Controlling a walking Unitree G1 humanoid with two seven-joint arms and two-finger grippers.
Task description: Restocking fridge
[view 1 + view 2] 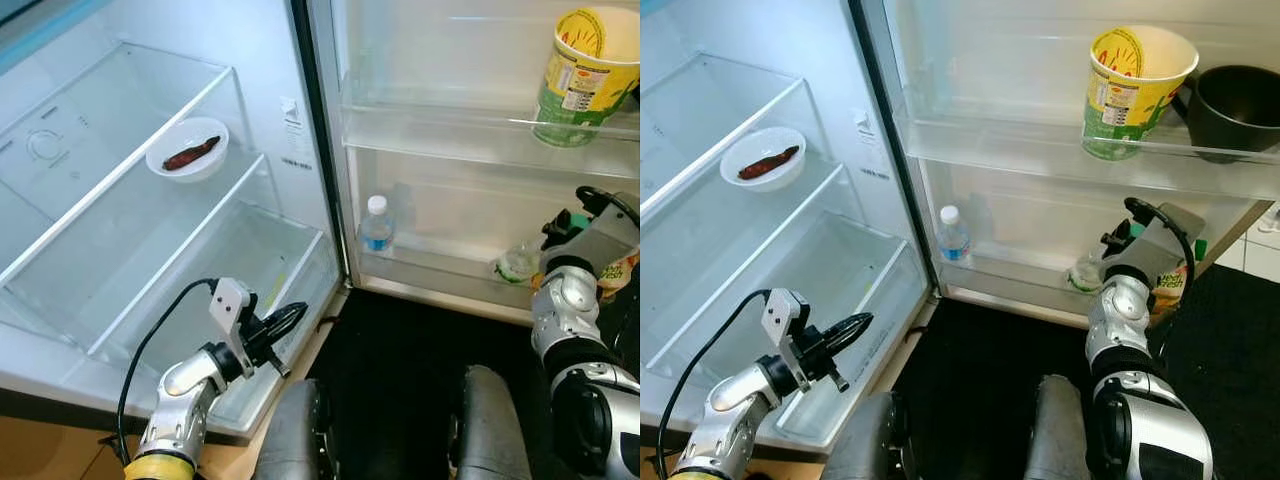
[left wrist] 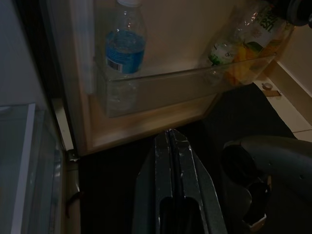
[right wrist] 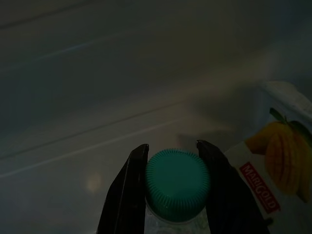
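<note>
- Our right gripper [image 3: 171, 187] is inside the lower door bin [image 1: 1020, 272] of the open fridge, and its two black fingers [image 3: 127, 195] pinch the green cap [image 3: 178, 184] of a clear bottle [image 1: 1087, 270]; the cap sits exactly between the fingers and touches both.
- Just beside the outer finger stands a juice carton [image 3: 273, 170] with a picture of mango, close to the bottle in the same bin.
- Further along this bin, well apart from our right fingers, a water bottle [image 1: 376, 224] with a blue label stands upright.
- Our left gripper [image 2: 171, 161] hangs in front of the fridge body, near the clear drawer [image 1: 250, 260]; its fingers are pressed together and hold nothing.
- Beyond the left fingertips we see the door bin with the water bottle.
- On the upper door shelf, above our right gripper, a yellow and green paper cup [image 1: 1130, 90] stands next to a dark pot [image 1: 1235, 108].
- On a glass shelf inside the fridge, a white bowl [image 1: 187, 148] holds a reddish-brown piece of food.
</note>
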